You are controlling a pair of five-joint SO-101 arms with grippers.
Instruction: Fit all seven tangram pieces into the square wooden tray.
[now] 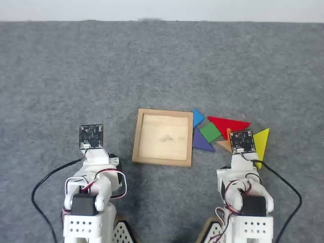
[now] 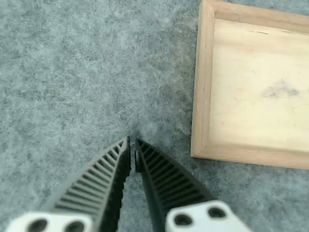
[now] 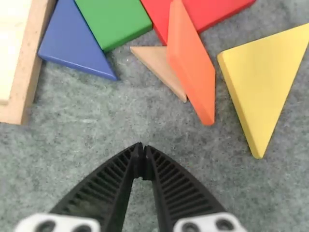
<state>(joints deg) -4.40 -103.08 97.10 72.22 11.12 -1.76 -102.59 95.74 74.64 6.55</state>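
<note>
The left gripper point(image 2: 131, 145) hangs over grey carpet point(image 2: 72, 72), its two black ribbed fingers point(image 2: 104, 179) pressed together at the tips with nothing between them. Near it lies the square wooden tray point(image 2: 200, 96), two corners and three raised rims showing. The tray's pale floor holds no pieces, only a faint smudge.

The high camera looks down over the whole table point(image 1: 61, 76), while close wrist cameras face past the left gripper point(image 2: 131, 144) and right gripper point(image 3: 143, 147), all sharing the wooden tray point(image 1: 164, 112).
</note>
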